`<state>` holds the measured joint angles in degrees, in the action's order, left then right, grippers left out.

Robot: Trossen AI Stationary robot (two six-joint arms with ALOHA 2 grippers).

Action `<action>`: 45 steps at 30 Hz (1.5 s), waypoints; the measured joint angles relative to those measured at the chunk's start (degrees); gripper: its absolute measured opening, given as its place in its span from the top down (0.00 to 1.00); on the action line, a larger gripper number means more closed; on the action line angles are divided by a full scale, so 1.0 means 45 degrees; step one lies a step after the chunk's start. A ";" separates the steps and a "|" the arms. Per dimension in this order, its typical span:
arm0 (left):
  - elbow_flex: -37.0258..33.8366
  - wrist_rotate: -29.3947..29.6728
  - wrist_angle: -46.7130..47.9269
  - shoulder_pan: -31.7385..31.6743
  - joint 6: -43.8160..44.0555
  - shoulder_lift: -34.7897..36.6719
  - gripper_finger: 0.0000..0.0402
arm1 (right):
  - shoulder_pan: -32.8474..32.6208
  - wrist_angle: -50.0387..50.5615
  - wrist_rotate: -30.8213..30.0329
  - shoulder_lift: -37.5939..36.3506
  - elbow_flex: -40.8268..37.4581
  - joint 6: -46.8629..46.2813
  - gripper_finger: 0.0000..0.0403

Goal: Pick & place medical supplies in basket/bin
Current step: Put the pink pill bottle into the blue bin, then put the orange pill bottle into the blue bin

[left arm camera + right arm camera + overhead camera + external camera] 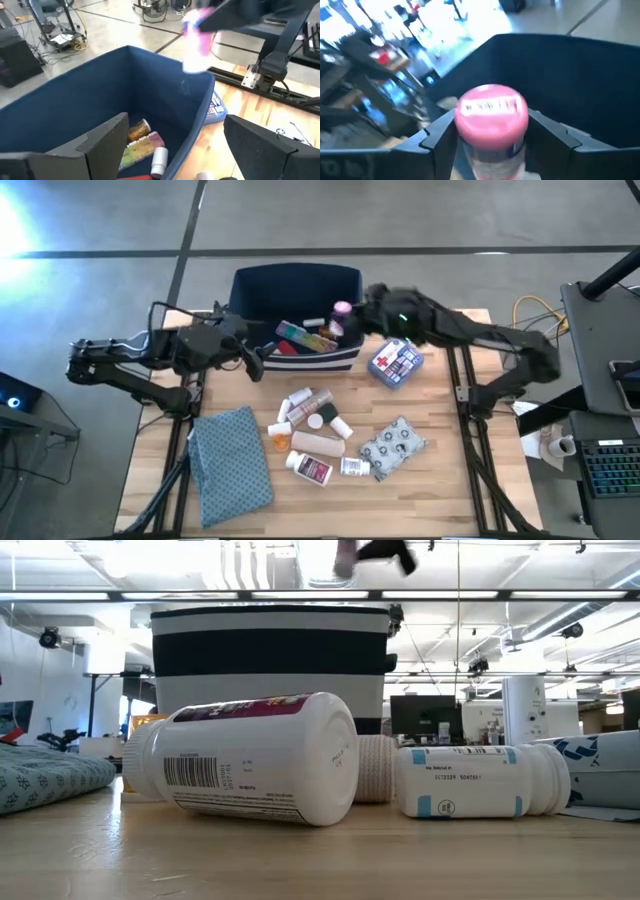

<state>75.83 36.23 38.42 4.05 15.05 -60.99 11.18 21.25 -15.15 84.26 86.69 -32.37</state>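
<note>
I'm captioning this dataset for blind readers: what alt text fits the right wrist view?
The right end effector has a bottle with a pink cap between its two dark fingers, above the open dark navy bin. Beyond the bin's rim lies a blurred, bright room.

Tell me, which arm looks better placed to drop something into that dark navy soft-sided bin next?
The right. Its gripper is opening around a pink-capped bottle above the dark navy soft-sided bin. The left gripper is open and empty at the bin's side.
</note>
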 joint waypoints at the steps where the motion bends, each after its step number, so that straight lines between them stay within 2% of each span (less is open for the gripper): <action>1: 0.0145 -0.0007 0.0244 0.0005 0.0028 0.0000 0.24 | 0.0287 0.0260 0.0119 0.0451 0.0341 0.0348 0.49; 5: 0.0870 -0.0036 0.1939 0.0007 0.1145 0.0000 0.24 | 0.1145 0.1795 0.0301 0.2091 0.1934 0.1256 0.47; 8: 0.1295 -0.0248 0.4114 0.0042 0.2736 0.0005 0.24 | 0.1406 0.3235 0.0228 0.2945 0.3161 0.1776 0.42; 11: 0.1422 -0.1016 0.6042 0.0193 0.4450 0.0005 0.24 | 0.1325 0.4008 -0.0010 0.3315 0.4138 0.2893 0.37; 15: 0.0925 -0.2422 0.7298 0.0437 0.5927 0.0010 0.24 | 0.1077 0.4678 -0.0584 0.3551 0.5012 0.3726 0.32; 21: -0.0592 -0.4327 0.7479 0.1536 0.5311 0.0010 0.24 | 0.1058 0.6356 -0.2224 0.3422 0.5913 0.4551 0.28; 29: -0.2776 -0.5931 0.7401 0.3445 0.3290 0.0079 0.24 | 0.1059 1.0249 -0.2342 0.3239 0.6000 0.4428 0.26; 33: -0.4576 -0.6418 0.6002 0.3546 0.3204 0.0083 0.24 | 0.1049 1.0659 -0.2284 0.3246 0.5672 0.4316 0.27; 38: -0.6744 -0.6785 0.2555 0.3536 0.2839 0.0047 0.24 | 0.1049 1.0561 -0.1959 0.3241 0.5308 0.4284 0.29; 42: -0.7768 -0.7247 -0.0658 0.3546 0.2745 0.0044 0.24 | 0.1044 1.0676 -0.1848 0.3241 0.5073 0.4282 0.29; 45: -0.8356 -0.7177 -0.2312 0.3541 0.1980 0.0009 0.24 | 0.1044 1.0764 -0.1851 0.3237 0.5027 0.4287 0.29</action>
<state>38.23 3.94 28.01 19.99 23.97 -60.95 15.88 69.69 -23.48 98.83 109.32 -13.08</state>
